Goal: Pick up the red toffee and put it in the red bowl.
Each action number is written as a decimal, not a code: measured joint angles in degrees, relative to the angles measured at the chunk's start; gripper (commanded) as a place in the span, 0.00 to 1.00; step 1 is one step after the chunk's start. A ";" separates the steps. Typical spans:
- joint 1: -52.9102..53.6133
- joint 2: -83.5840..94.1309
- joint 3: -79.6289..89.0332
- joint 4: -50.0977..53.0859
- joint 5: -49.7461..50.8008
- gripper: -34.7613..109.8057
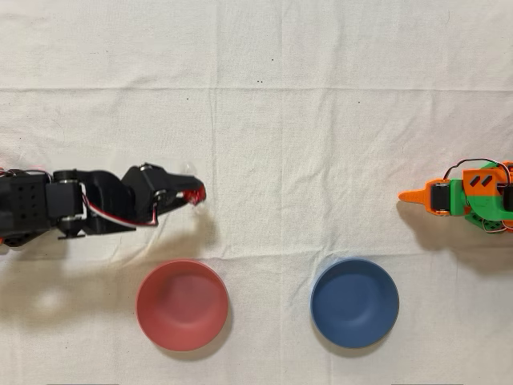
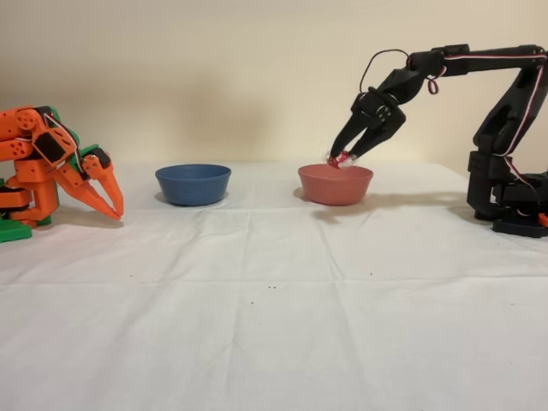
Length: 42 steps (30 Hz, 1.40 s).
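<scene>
The black arm's gripper (image 1: 195, 195) (image 2: 341, 159) is shut on the red toffee (image 1: 195, 193) (image 2: 342, 160), a small shiny red candy with clear wrapper ends, held up off the cloth. In the overhead view the toffee hangs above and slightly right of the red bowl (image 1: 182, 305), over bare cloth. Seen from the fixed view, it sits just above the rim of the red bowl (image 2: 335, 184). The bowl's inside looks bare.
A dark blue bowl (image 1: 354, 302) (image 2: 193, 183) stands beside the red one. The idle orange arm (image 1: 465, 196) (image 2: 60, 167) rests at the far side. A white creased cloth (image 1: 264, 120) covers the table.
</scene>
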State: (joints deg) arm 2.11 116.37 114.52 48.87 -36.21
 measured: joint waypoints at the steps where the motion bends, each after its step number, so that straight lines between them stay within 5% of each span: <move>1: 0.97 0.53 0.00 0.00 -0.62 0.33; 26: 21.45 10.81 14.24 -7.82 -9.84 0.33; 42: 30.41 -3.16 13.89 -18.72 -15.91 0.33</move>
State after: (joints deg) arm 32.52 113.20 128.41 30.15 -52.12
